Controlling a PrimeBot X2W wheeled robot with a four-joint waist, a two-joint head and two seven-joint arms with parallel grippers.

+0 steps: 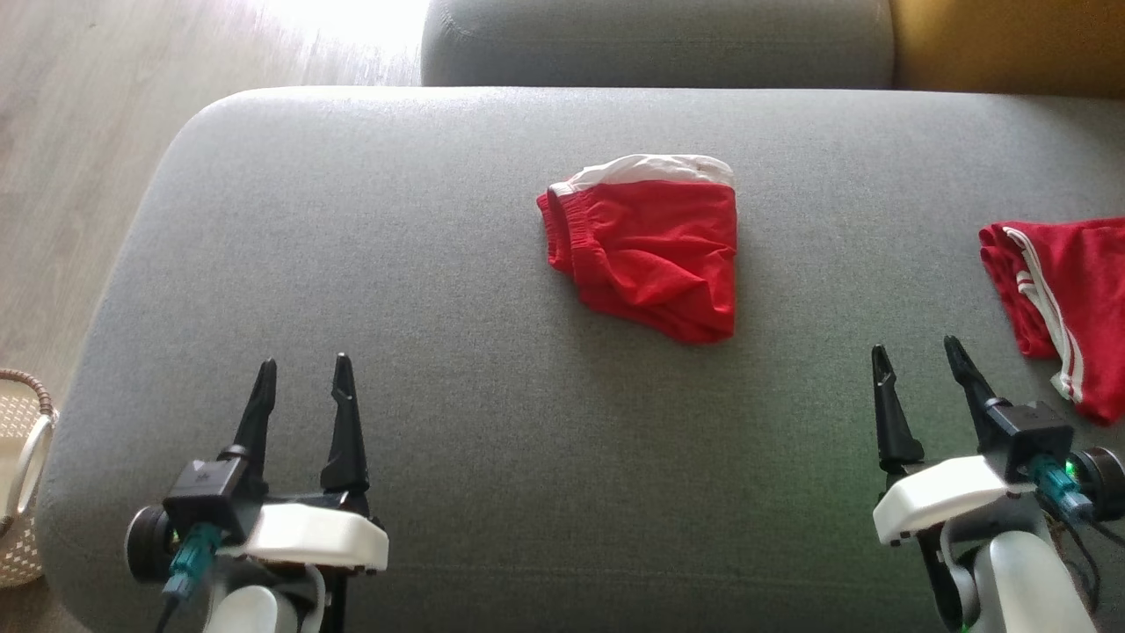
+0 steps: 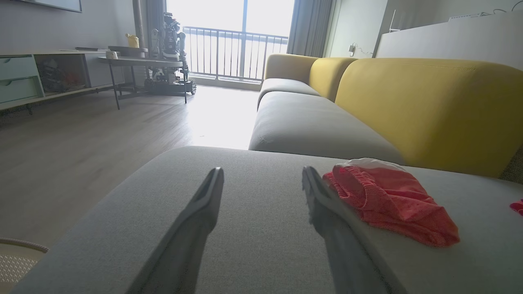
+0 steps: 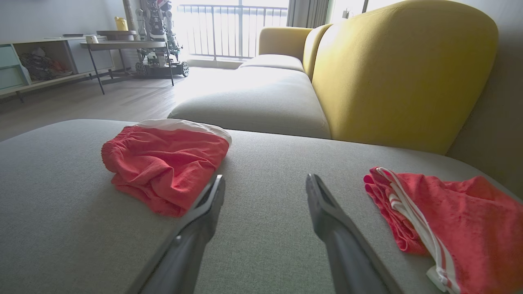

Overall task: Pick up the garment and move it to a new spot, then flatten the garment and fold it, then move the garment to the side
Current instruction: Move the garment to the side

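The left claw (image 1: 304, 360) hovers over the near left part of the grey seat cushion (image 1: 439, 264), its two dark fingers spread apart with nothing between them. In the left wrist view, the left claw (image 2: 262, 169) shows bare grey fabric in the gap between its fingers. The right claw (image 1: 915, 345) hovers over the near right part of the cushion, likewise spread wide and empty. The right wrist view shows the right claw (image 3: 265, 177) with cushion cloth between its fingers.

Out from the claws, the red garment (image 1: 650, 255) lies in the middle of the cushion, somewhat toward the far edge and well apart from both claws. It is a compact, roughly squared bundle with a gathered elastic band along its left side and a strip of white lining showing at its far edge. Its surface is lightly wrinkled. From the left wrist it lies ahead and to the right (image 2: 388, 200), from the right wrist ahead and to the left (image 3: 163, 167).

A second, striped red garment (image 1: 1063, 299) lies at the cushion's right edge, just beyond the right claw, with white stripes running along it (image 3: 449, 220).

Beyond the cushion's far edge is another grey seat (image 1: 659, 44), backed by yellow upholstery (image 3: 400, 73). A woven basket (image 1: 22, 475) stands on the wooden floor (image 1: 79, 132) off the near left corner.
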